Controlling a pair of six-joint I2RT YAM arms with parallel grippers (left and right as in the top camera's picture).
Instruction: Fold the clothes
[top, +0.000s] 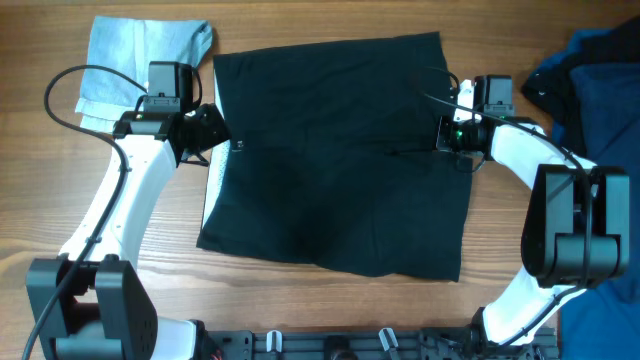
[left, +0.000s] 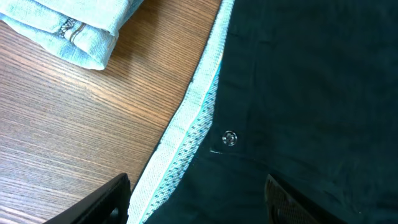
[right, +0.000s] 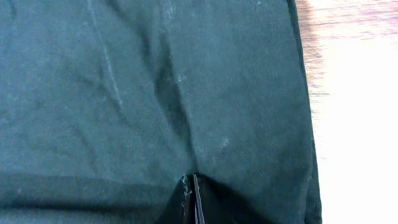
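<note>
The black shorts (top: 340, 160) are being kept spread flat across the middle of the table (top: 320, 300), with their four edges lying clear of the other clothes. The left edge is being straddled by the left gripper (top: 212, 132): in the left wrist view its fingers (left: 102, 202) are being held wide apart, one over bare wood and the other over black cloth. The white inner strip (left: 186, 137) and a small metal snap (left: 229, 138) are being shown between them.

The right edge is being met at mid-height by the right gripper (top: 447, 135). Its fingers (right: 200, 202) are being pressed together, and black cloth is being pinched at their tips, with creases running toward them.

A folded pale blue garment (top: 140, 55) is being left just beyond the top left corner, near the left gripper. Navy garments (top: 590, 70) are being left heaped at the far right. Open wood is being left along the near edge.
</note>
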